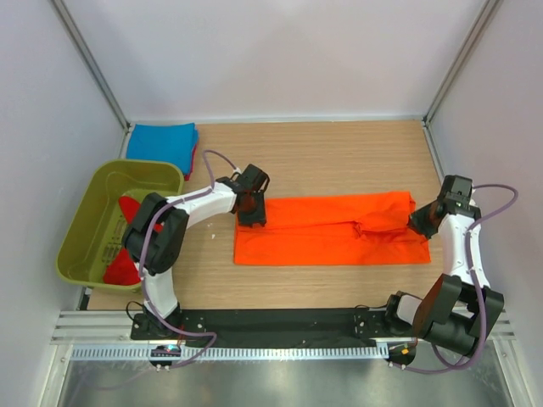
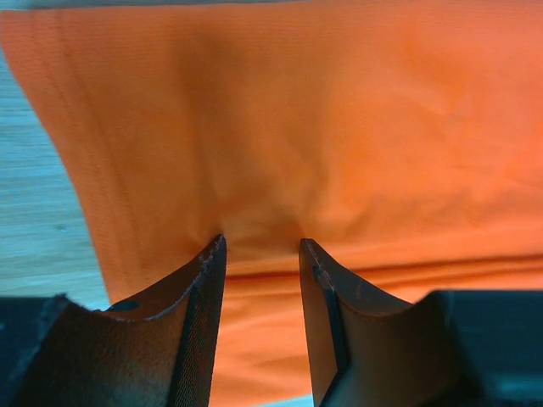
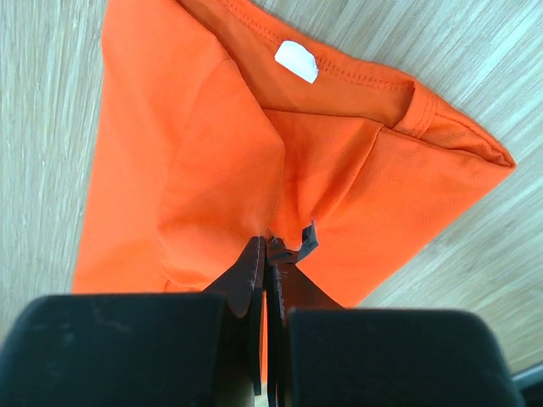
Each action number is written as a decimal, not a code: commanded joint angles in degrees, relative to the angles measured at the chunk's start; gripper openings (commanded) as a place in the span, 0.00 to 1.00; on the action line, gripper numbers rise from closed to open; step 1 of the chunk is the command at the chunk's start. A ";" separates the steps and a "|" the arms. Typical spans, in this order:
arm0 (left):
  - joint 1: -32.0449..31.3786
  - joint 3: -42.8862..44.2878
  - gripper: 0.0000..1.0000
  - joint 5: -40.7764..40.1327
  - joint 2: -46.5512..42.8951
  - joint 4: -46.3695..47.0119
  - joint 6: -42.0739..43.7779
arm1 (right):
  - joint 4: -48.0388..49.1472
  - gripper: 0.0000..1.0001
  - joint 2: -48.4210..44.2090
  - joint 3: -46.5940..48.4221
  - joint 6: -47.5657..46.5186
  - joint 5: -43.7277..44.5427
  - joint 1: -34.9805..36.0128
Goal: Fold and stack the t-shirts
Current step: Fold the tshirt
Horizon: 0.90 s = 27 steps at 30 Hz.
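Observation:
The orange t-shirt [image 1: 331, 233] lies on the table as a long band, folded lengthwise. My left gripper [image 1: 252, 216] is at its left end; in the left wrist view it [image 2: 260, 246] is open, with both fingertips pressed onto the orange cloth [image 2: 339, 127], which puckers between them. My right gripper [image 1: 417, 219] is at the shirt's right end, shut on a pinch of orange cloth [image 3: 204, 170] near the collar [image 3: 267, 242]. The white neck label [image 3: 296, 61] shows beyond it. A folded blue t-shirt [image 1: 161, 142] lies at the back left, on top of a red one [image 1: 194, 161].
An olive-green tub [image 1: 85, 229] stands at the left edge and holds red t-shirts [image 1: 125, 264]. White walls close in the back and both sides. Bare wooden table [image 1: 339, 153] lies behind the orange shirt.

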 commanded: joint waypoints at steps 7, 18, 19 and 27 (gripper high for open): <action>0.18 -0.13 0.41 -9.05 4.22 -3.24 2.19 | -4.98 0.01 -0.97 3.48 -4.52 3.69 -0.27; 0.18 -0.13 0.41 -8.61 4.48 -3.51 1.92 | -0.05 0.01 -1.77 -8.04 -3.20 -0.09 -0.09; 0.18 -0.21 0.41 -8.61 4.40 -3.51 1.92 | 0.04 0.01 -1.42 -8.48 -3.29 0.26 -0.09; 0.44 0.40 0.42 -10.72 5.62 -4.21 1.92 | -0.40 0.01 -6.85 -11.21 0.57 12.91 -0.09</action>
